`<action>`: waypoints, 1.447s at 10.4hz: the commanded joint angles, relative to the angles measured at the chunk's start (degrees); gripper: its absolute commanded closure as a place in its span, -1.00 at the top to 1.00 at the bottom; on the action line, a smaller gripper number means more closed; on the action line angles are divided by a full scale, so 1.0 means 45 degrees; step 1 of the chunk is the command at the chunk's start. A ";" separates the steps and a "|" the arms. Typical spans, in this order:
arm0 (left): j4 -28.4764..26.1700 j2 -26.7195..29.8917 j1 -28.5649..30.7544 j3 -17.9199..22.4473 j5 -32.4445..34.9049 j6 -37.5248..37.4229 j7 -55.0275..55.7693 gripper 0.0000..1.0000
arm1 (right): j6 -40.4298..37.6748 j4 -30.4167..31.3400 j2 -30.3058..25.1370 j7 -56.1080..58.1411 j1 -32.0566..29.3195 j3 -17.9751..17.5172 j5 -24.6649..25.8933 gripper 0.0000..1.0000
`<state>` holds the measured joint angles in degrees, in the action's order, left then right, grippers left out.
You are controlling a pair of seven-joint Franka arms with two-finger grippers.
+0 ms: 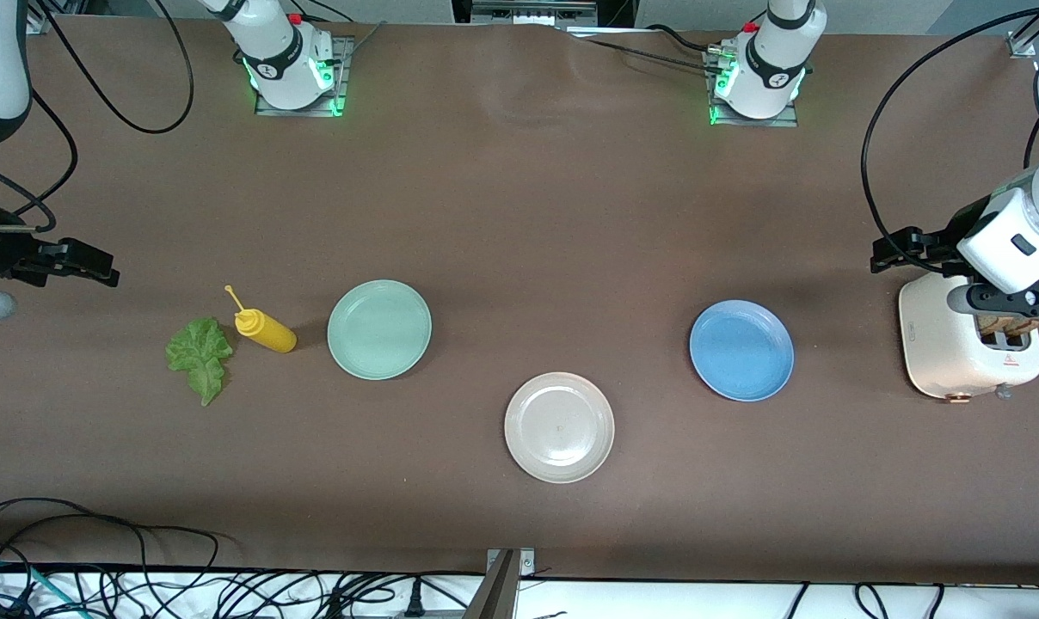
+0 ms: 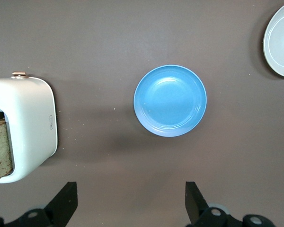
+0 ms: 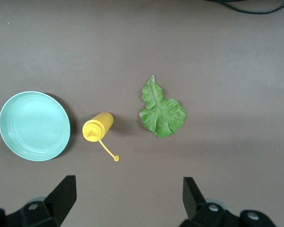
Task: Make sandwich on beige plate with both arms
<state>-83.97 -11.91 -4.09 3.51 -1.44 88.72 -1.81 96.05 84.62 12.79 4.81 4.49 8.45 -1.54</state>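
**Both grippers released and raised; beige plate bare**

Front view. The table (image 1: 519,189) carries three plates, one lettuce leaf, one yellow squeeze bottle and one toaster. The beige plate (image 1: 559,427) lies nearest of the three to the camera-side edge, about midway along it, with nothing on it. The mint-green plate (image 1: 379,329) sits farther from the camera, toward the right arm's end; the blue plate (image 1: 741,350) sits toward the left arm's end. The squeeze bottle (image 1: 264,330) lies on its side just beside the mint-green plate, and the lettuce leaf (image 1: 199,356) lies flat just beside the bottle, closer to the right arm's end. The white toaster (image 1: 967,348) stands at the left arm's end with toast in its slot. The left gripper (image 1: 889,255) hangs over the table beside the toaster; the right gripper (image 1: 89,265) hangs near the right arm's end. Both are well apart from the beige plate.

Left wrist view. The left gripper (image 2: 131,203) has its fingers (image 2: 66,198) spread wide, holding nothing. Under it are the blue plate (image 2: 170,100), the toaster (image 2: 31,125) with one visible slice of brown toast (image 2: 0,151), and an edge of the beige plate (image 2: 280,42).

Right wrist view. The right gripper (image 3: 128,201) is likewise spread and empty, over the lettuce leaf (image 3: 161,111), bottle (image 3: 97,126) and mint-green plate (image 3: 34,125).
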 commanded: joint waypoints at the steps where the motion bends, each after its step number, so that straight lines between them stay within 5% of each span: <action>1: 0.0027 0.0069 0.0109 0.0002 -0.0187 -0.0244 -0.0360 1.00 | -0.0212 0.0159 -0.0302 -0.0190 -0.0002 -0.0042 0.0167 1.00; 15: -0.0169 0.0030 0.0168 0.0002 -0.0129 -0.0420 -0.0379 1.00 | -0.0645 0.0198 -0.0322 -0.0229 -0.0021 -0.0003 0.0206 1.00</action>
<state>-84.33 -12.06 -3.66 3.53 -1.44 87.31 -2.00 91.94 84.62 12.38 4.57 4.41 8.53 -1.53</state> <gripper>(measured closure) 0.000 0.000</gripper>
